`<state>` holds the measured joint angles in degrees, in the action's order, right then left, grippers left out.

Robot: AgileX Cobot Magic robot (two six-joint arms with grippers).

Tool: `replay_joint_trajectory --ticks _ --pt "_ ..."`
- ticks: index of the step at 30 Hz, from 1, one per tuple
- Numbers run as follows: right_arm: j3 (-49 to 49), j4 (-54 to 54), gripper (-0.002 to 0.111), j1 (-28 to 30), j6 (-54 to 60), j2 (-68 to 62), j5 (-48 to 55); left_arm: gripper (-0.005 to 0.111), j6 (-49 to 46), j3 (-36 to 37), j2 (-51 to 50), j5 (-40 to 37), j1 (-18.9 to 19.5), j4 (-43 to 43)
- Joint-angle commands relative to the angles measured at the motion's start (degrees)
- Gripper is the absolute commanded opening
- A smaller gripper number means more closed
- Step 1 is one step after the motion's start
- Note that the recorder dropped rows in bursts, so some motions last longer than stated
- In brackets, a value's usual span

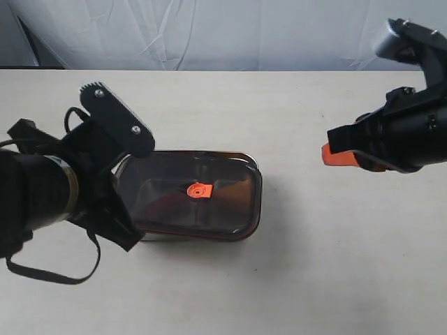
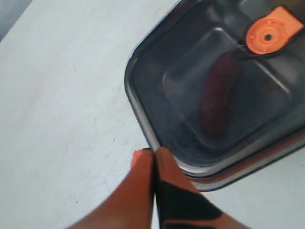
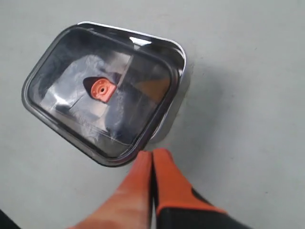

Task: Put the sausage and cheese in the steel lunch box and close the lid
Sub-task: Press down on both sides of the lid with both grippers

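Left tool (image 2: 153,153) beside lid (image 2: 183,71) edge

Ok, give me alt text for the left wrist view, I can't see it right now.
The dark smoky lid is on the steel lunch box, with the red sausage dimly visible through it and the orange valve tab on top. The left pincer, shut, points at one lid corner above the pale table.
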<state>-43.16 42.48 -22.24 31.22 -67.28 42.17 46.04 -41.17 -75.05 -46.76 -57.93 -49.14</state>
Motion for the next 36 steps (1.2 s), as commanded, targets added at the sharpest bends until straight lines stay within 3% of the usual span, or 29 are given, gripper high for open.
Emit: replay_joint_trajectory --ticks 1,7,14,20,36 --pt "-0.01 2.39 0.000 -3.47 2.29 -4.84 0.48 0.000 1.33 0.11 0.38 6.09 6.93 6.49" --pt "-0.01 2.64 0.000 -9.08 2.55 -11.19 -2.08 0.000 -4.61 0.11 0.38 14.94 17.30 16.49" --pt "-0.01 2.85 0.000 -11.10 2.65 -14.62 -3.12 0.000 -20.32 0.11 0.38 17.22 26.11 33.02" --pt "-0.01 2.98 0.000 -11.18 2.65 -14.73 -2.47 0.000 -37.57 0.11 0.38 17.34 27.12 49.71" --pt "-0.01 3.22 0.000 -15.75 2.40 -14.91 0.93 0.000 -38.60 0.11 -5.43 15.49 27.12 50.08"
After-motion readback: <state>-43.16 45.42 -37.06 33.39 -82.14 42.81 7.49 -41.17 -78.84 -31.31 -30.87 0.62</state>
